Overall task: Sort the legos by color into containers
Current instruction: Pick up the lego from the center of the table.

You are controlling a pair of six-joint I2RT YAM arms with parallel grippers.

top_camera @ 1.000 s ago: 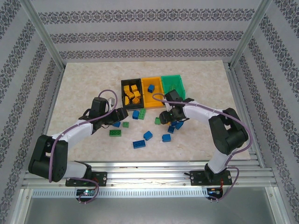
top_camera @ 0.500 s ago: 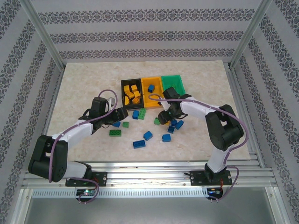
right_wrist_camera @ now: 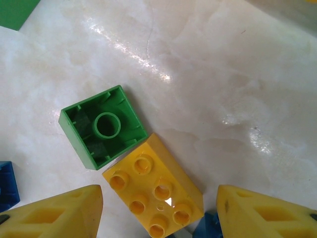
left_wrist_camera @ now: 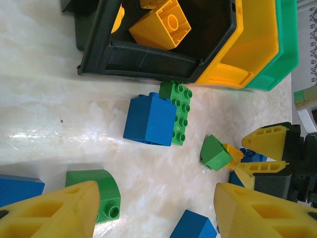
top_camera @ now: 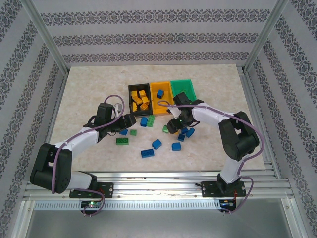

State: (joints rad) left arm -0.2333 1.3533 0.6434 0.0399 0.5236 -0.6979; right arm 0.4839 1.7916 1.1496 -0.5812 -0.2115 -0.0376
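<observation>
Right gripper [right_wrist_camera: 159,198]: fingers [right_wrist_camera: 54,213] stand well apart and hold nothing; they point down at the table [top_camera: 89,89].
Yellow brick [right_wrist_camera: 153,196]: lies between the right fingers with a little free space at each side. Its studs are up, six in two rows. Its long axis slants from upper left to lower right in the right wrist view.
Square green brick [right_wrist_camera: 101,126]: lies upside down with the hollow side and one round tube up. One of its edges touches the far end of the yellow brick.
Writing on the studs: none to be seen.
Left gripper [left_wrist_camera: 156,198]: fingers [left_wrist_camera: 49,213] are wide apart and hold nothing.
Rounded green brick [left_wrist_camera: 101,193]: lies on the table, half hidden under the left finger.
Blue brick [left_wrist_camera: 193,225]: lies on the table, low between the left fingers.
Blue block [left_wrist_camera: 148,119]: stands in front of the black bin [left_wrist_camera: 143,59].
Long green brick [left_wrist_camera: 179,111]: lies against the side of the blue block, studs up. Its long axis points toward the black bin.
Bins: black, orange bin [left_wrist_camera: 247,44] and green bin [left_wrist_camera: 287,44] stand in one row, side against side.
Black bin content: yellow bricks [left_wrist_camera: 161,22].
Orange bin content: one small blue brick [top_camera: 160,92].
Other loose bricks [top_camera: 156,144]: blue and green, scattered on the table between the two grippers.
</observation>
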